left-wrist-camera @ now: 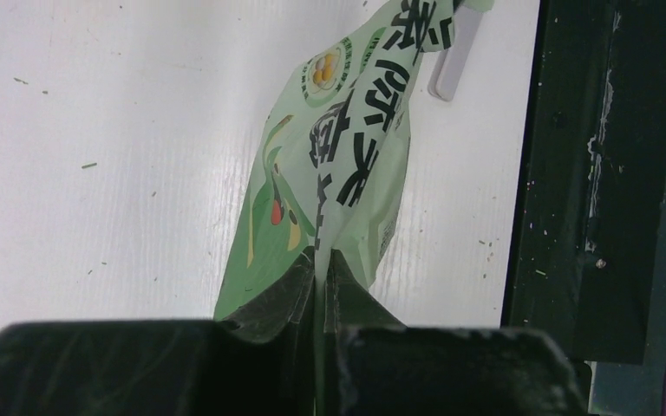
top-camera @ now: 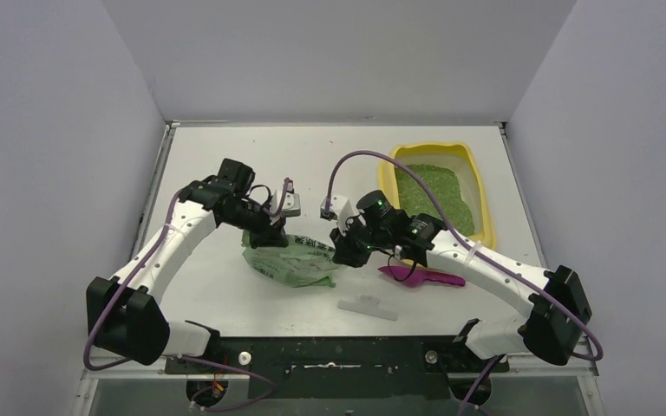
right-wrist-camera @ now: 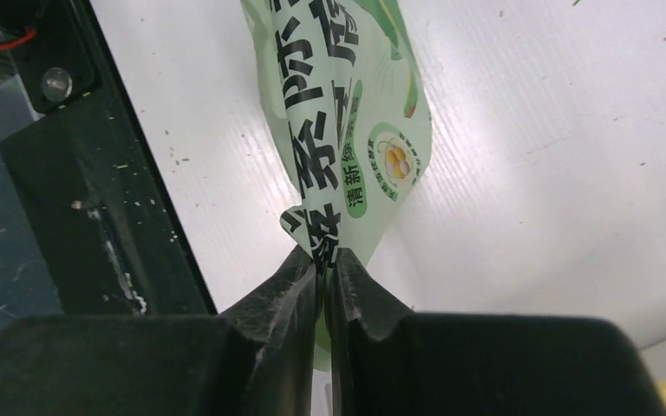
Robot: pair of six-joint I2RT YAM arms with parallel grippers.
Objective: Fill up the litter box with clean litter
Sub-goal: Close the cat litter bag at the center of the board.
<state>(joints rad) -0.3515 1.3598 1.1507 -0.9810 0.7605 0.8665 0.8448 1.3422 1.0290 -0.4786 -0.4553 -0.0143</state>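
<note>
The yellow litter box point(top-camera: 478, 186) stands at the far right of the table, with bright-green clean litter point(top-camera: 436, 192) spread over its floor. Between the two arms sits the light-green printed bag point(top-camera: 290, 263). My left gripper point(top-camera: 270, 232) is shut on the bag's left top edge; its fingertips point(left-wrist-camera: 323, 264) pinch the film. At the bag's right edge my right gripper point(top-camera: 345, 253) is still slightly open, with the printed plastic point(right-wrist-camera: 347, 130) between its fingertips point(right-wrist-camera: 323, 258).
A magenta scoop point(top-camera: 423, 277) lies on the table just right of the bag, under the right arm. A small white clip point(top-camera: 368, 307) rests near the front edge. A black base strip point(top-camera: 338, 354) runs along the near side.
</note>
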